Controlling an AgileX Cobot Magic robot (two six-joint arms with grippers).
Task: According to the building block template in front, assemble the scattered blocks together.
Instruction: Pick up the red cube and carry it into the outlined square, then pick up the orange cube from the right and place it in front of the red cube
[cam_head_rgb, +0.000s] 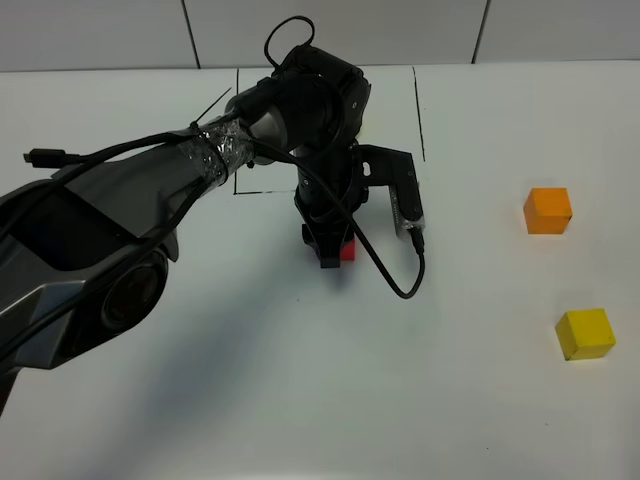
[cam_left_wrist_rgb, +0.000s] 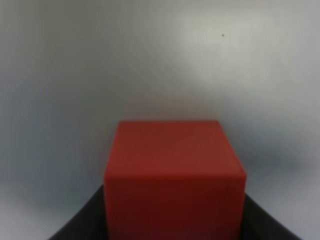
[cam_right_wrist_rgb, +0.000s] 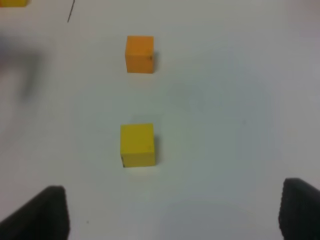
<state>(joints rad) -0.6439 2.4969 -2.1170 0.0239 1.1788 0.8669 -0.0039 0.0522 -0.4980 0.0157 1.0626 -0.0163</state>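
The red block sits at the middle of the table by the fingers of my left gripper. In the left wrist view the red block stands in front of the shut fingers. The orange block and the yellow block lie apart at the right. They also show in the right wrist view, orange and yellow. My right gripper is open and empty, short of the yellow block. The template is hidden behind the left arm.
A thin black drawn outline marks a square on the white table behind the left arm. The left arm's cable loops down beside the red block. A yellow sliver shows at the edge of the right wrist view.
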